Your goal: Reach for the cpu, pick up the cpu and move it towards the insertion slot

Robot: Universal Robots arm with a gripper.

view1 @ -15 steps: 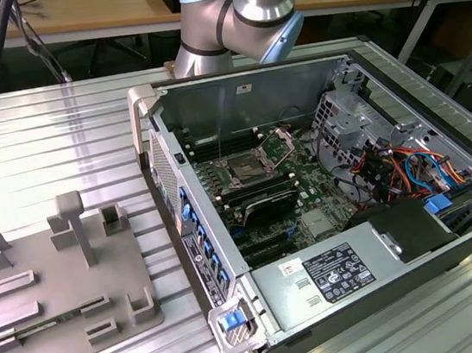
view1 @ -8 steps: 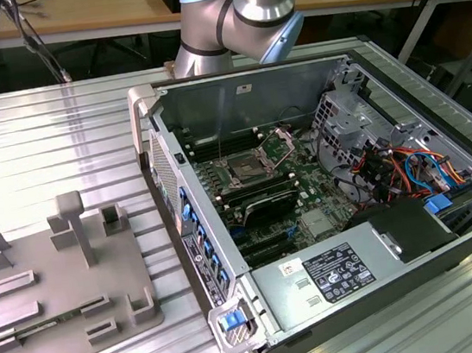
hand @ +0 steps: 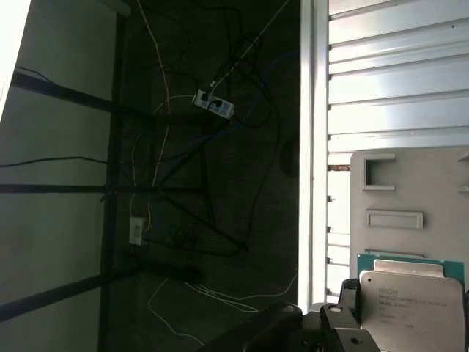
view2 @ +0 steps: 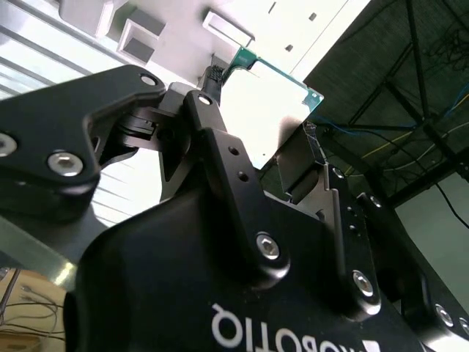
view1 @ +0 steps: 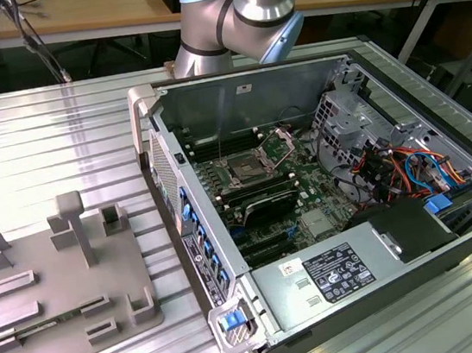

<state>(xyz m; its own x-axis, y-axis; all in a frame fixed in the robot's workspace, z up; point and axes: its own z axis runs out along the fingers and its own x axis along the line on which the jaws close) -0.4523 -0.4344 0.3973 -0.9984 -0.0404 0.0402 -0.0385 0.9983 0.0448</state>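
The gripper's (view2: 260,121) jaws are gripping the cpu (hand: 414,301) by its edges near the grey fixture (view1: 59,287) on the tabletop (view1: 57,139), well apart from the slot (view1: 244,171).

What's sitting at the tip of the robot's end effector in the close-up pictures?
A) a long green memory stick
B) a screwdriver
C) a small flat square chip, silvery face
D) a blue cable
C: the first wrist view shows the cpu, flat, square and silvery-faced; the second wrist view shows it gripped by the end effector.
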